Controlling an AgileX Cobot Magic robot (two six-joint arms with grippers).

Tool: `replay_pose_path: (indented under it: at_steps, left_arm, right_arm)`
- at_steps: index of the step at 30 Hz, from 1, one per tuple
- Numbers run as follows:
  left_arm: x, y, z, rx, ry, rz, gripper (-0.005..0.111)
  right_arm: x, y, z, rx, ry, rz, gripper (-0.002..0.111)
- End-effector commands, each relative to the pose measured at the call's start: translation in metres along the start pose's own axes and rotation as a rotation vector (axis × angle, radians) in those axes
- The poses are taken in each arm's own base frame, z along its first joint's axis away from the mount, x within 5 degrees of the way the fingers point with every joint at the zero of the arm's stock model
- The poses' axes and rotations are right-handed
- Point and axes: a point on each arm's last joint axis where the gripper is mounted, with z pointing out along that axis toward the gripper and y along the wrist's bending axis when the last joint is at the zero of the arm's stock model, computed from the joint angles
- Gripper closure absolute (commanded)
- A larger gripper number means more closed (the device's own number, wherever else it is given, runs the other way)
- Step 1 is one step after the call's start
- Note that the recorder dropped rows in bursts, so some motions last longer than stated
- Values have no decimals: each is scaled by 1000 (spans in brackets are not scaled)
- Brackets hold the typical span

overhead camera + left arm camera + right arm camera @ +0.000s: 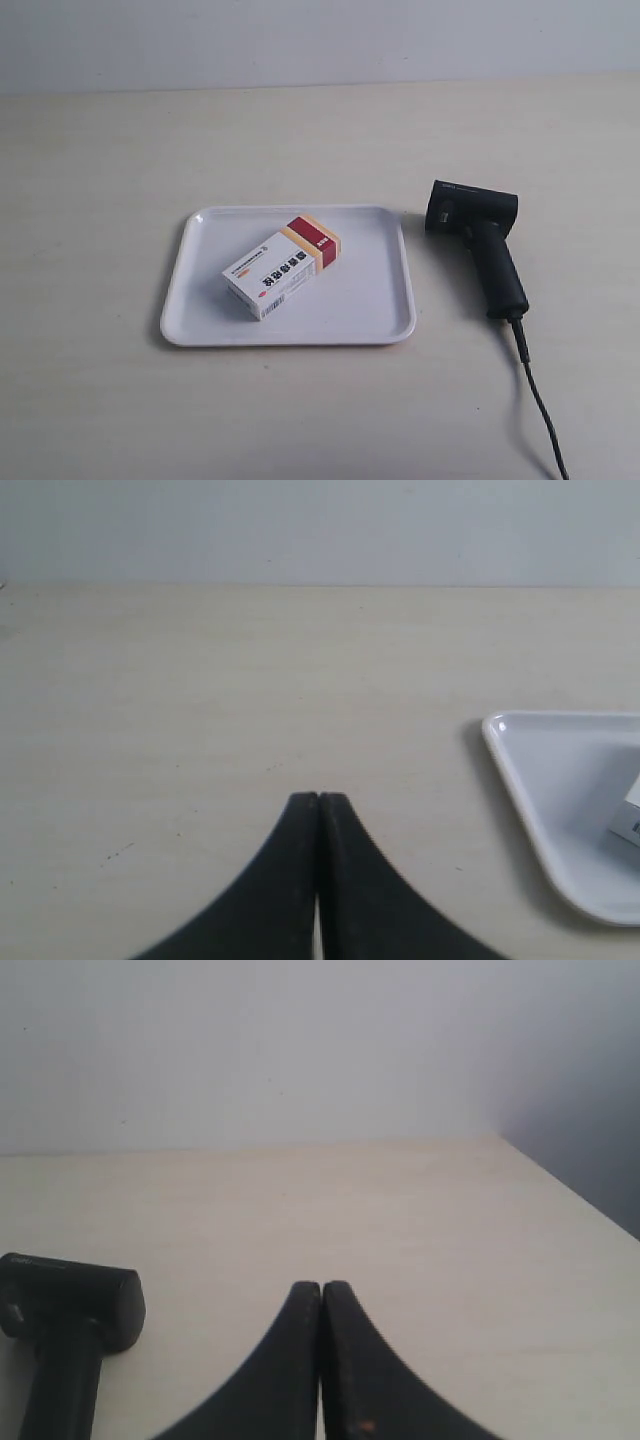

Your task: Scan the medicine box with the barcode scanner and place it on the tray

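Observation:
The medicine box (281, 265), white with a red and orange band at its far end, lies flat and askew on the white tray (380, 310). The black barcode scanner (478, 243) lies on the table just beside the tray, its cable (538, 400) trailing toward the front edge. No arm shows in the exterior view. My left gripper (318, 798) is shut and empty over bare table, with a corner of the tray (530, 780) and an edge of the box (630, 820) off to one side. My right gripper (321, 1286) is shut and empty too, the scanner (70, 1305) lying beside it.
The pale wooden table (100, 160) spreads around the tray and scanner, backed by a plain light wall (300, 40). In the right wrist view the table's side edge (570, 1190) runs close by.

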Motion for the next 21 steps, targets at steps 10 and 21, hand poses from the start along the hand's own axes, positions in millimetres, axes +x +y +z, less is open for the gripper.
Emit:
replay_pose_path:
  at_steps: [10, 21]
  left_arm:
    - [0, 0, 0, 4, -13, 4, 107]
    - [0, 0, 0, 4, -13, 4, 107]
  right_arm:
    - [10, 1, -4, -12, 77, -3, 108]
    - [11, 4, -4, -55, 81, 40, 108]
